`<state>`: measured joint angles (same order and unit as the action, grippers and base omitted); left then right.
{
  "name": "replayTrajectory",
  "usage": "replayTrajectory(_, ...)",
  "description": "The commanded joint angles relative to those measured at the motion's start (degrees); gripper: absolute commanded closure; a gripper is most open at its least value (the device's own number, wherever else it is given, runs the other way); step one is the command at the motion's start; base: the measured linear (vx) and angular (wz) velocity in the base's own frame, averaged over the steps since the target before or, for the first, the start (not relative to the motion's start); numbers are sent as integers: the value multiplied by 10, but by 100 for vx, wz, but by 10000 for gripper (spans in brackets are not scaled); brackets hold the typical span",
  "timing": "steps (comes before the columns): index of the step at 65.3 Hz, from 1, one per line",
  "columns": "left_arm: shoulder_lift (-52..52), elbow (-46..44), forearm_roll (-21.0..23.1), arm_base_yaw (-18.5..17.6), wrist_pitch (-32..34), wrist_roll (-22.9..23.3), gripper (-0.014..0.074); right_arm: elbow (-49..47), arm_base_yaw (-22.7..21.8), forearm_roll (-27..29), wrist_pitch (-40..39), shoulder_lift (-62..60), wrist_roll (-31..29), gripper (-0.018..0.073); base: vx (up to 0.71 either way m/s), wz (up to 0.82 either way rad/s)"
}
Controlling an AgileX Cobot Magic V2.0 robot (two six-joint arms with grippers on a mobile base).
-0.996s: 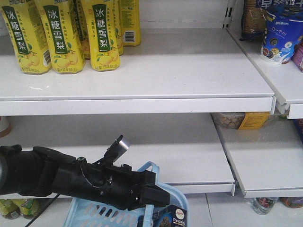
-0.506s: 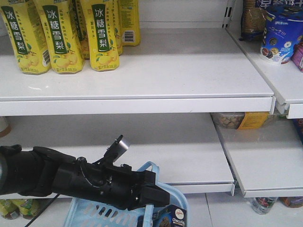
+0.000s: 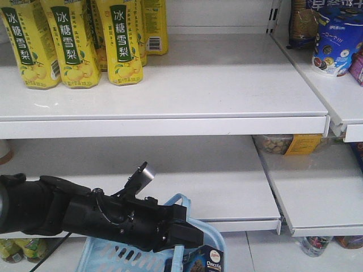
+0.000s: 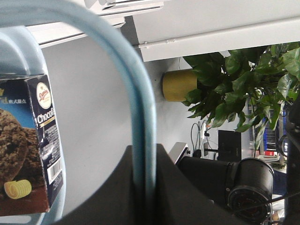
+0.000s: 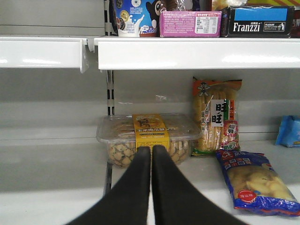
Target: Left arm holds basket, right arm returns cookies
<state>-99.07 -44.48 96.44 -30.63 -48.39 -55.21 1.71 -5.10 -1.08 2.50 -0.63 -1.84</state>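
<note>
Clamps the left gripper [image 4: 144, 157] tight on the loop handle [image 4: 140, 103] of the light blue basket [image 3: 105, 256], with the pale bar running down between the two dark jaws and touching both. Hangs that basket low in front of the white shelving [image 3: 170, 107], under the thick black left arm [image 3: 85, 214] reaching in from the left. Holds the cookies [image 4: 30, 140] inside the basket: a dark navy Choco box, upright against the basket wall, with cookie picture and barcode side turned to the left wrist camera. From the front, shows only the top of the box at the bottom edge. Presses the fingers of the right gripper [image 5: 151, 151] fully together, with nothing between them. Points them at a clear plastic biscuit tub [image 5: 145, 136] with a yellow label on a lower shelf, just beside an upright orange snack bag [image 5: 216, 117]. Cannot tell whether the tips touch that tub.
</note>
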Motion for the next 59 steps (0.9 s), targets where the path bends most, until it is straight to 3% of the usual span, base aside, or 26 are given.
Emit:
replayTrajectory(1, 26, -14, 29, -3, -30, -16, 603, 0, -4, -5, -42, -6, -3, 568, 0, 0)
replayTrajectory(23, 26, -14, 29, -3, -30, -16, 603, 0, -4, -5, -44, -6, -3, 568, 0, 0)
replayTrajectory(35, 26, -14, 29, -3, -30, -16, 603, -3, -4, -3, -121, -6, 6, 568, 0, 0)
replayTrajectory(45, 26, -14, 29, -3, -30, -16, 603, -35, -4, 0, -60, 19, 60, 568, 0, 0)
replayTrajectory(59, 26, -14, 29, -3, -30, -16, 603, -112, -4, 0, -69, 163, 119, 568, 0, 0)
